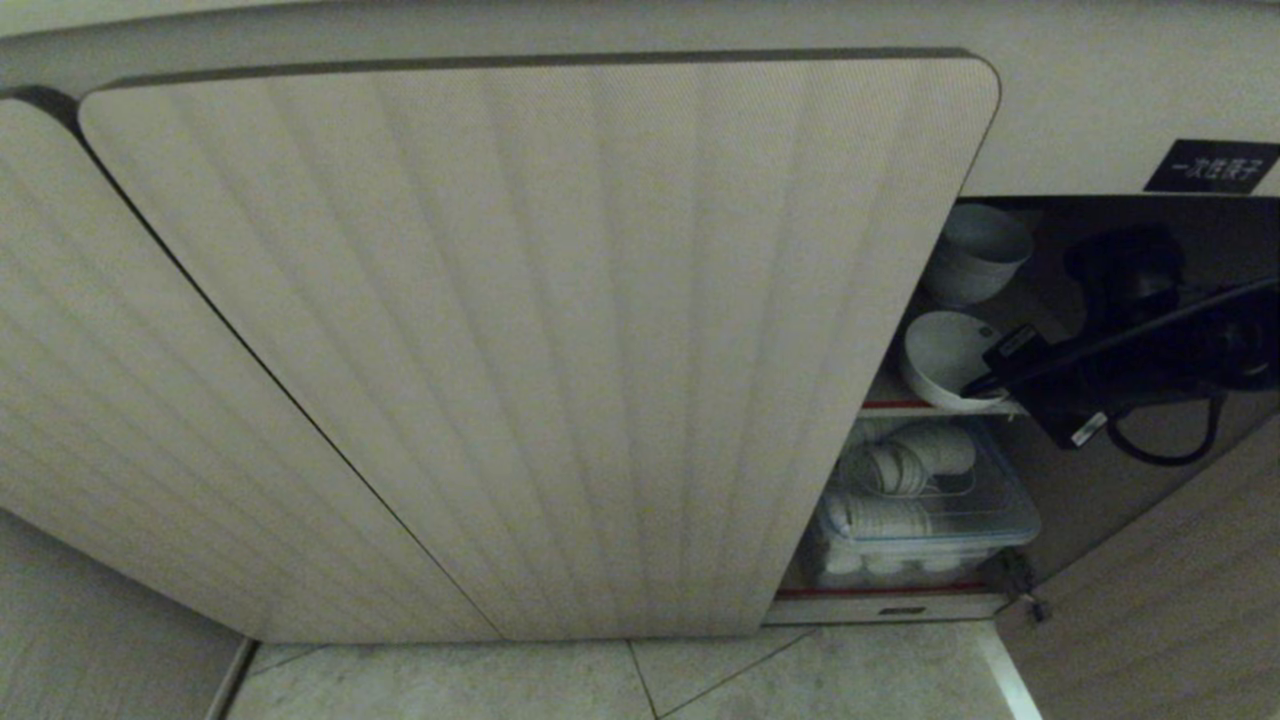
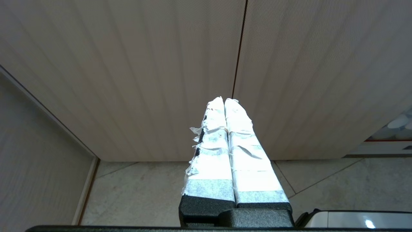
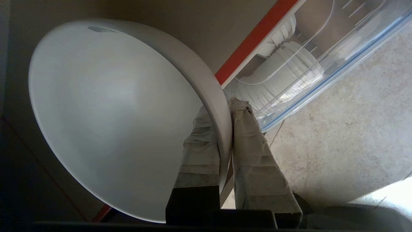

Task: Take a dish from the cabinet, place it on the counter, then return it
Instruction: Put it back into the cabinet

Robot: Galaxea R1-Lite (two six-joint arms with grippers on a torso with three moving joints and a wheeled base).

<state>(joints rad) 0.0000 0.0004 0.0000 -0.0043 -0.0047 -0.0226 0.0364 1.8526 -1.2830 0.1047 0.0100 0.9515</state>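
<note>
1. The right gripper (image 3: 225,106) reaches into the open cabinet (image 1: 540,340), pinching the rim of the bowl (image 3: 112,112) above the red-edged shelf (image 1: 905,405).
2. The left gripper (image 2: 224,100) hangs before the closed doors, fingers pressed together.
3. A clear box (image 1: 960,520) of dishes sits below; pale floor tiles (image 1: 620,680) lie underneath.

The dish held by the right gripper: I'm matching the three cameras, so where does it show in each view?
Head view: the dish sits right of centre, at the cabinet's upper shelf, pinched by the right gripper.
Left wrist view: not in it.
Right wrist view: the dish fills the left half, its rim between the fingers.
Shared landmark: the red shelf edge.
</note>
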